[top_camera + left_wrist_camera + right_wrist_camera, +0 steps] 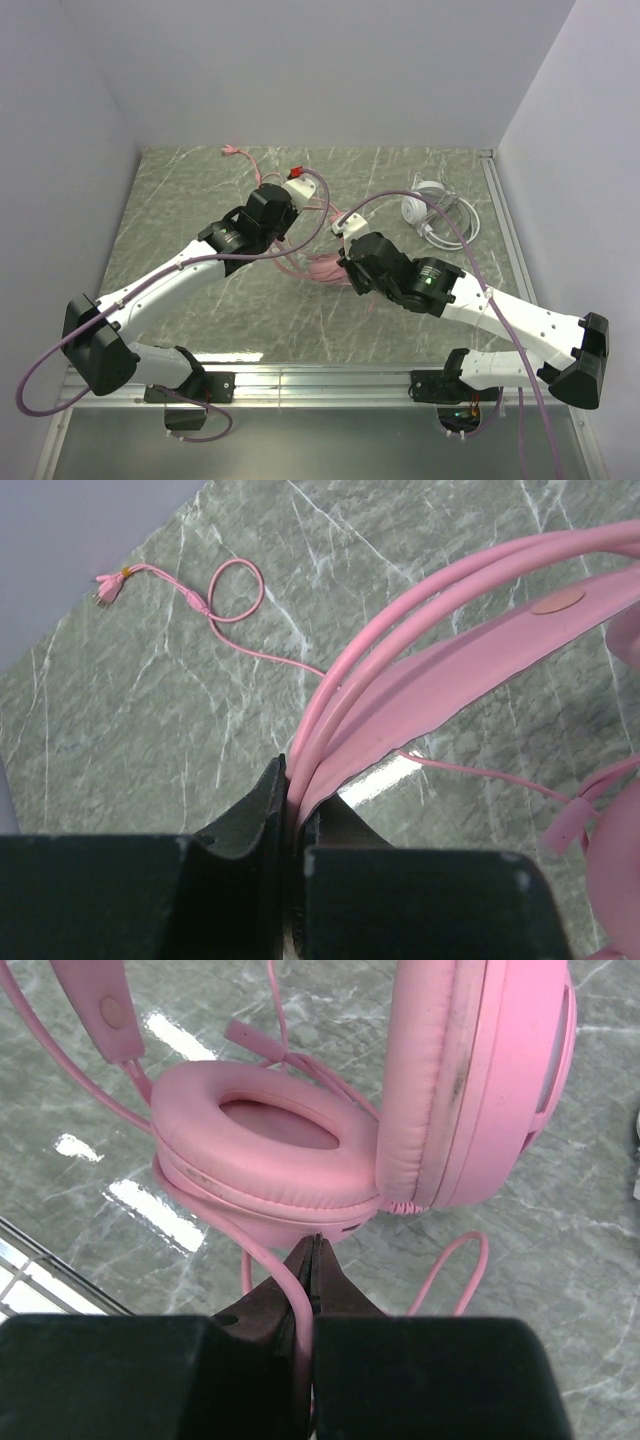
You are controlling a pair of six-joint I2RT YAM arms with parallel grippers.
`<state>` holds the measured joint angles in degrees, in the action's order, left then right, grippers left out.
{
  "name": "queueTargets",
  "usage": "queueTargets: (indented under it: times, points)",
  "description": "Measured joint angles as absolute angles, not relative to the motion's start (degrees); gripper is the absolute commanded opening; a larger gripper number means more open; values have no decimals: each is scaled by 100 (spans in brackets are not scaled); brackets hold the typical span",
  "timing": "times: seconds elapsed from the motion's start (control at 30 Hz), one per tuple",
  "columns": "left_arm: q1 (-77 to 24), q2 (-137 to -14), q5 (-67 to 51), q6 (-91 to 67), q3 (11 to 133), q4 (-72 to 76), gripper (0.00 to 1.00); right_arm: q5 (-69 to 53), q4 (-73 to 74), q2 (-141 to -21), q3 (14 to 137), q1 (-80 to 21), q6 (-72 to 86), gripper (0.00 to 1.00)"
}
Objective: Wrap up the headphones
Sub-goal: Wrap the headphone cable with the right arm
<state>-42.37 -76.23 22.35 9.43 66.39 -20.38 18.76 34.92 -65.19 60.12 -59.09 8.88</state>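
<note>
The pink headset point(322, 266) sits at the middle of the grey-green marbled table point(180, 200), between the two wrists. The left gripper point(295, 800) is clenched on its headband point(450, 680), with the headband's own two tubes pinched in alongside the band. A plain round stud point(557, 602) is set in the band; any marking on it is too small to read.

The cord's free end runs out to about 11 o'clock on the table, where it makes one small loop point(236, 588) and ends in the plug point(108, 588), lying flat and well apart from the headset.

From the right wrist, one ear cup point(270, 1150) lies flat with its padded ring up, and the other ear cup point(480, 1080) stands on edge at its 3 o'clock, touching it. The right gripper point(312, 1260) sits at 6 o'clock of the flat cup, just below its rim, jaws pressed together with a strand of the pink cord caught between them.

The white-grey headset point(430, 210) lies at about 2 o'clock from the pink one, near the right edge of the table, its thin cord point(462, 225) curled round it
</note>
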Motion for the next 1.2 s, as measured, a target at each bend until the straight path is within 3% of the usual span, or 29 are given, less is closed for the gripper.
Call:
queueTargets:
  times: [0.73,0.93,1.2]
  points:
    - [-4178,-8075,4309,145,6748,-1734,0,2689,3859,-6532,6193,-5872,843,5]
    - [-3481,-8541,4534,-1052,7513,-2383,0,2084,3610,-6488,6191,-5822,823,7]
    - [-2974,-8281,4530,-2526,7601,-2912,0,482,2753,-6322,6084,-5780,939,8]
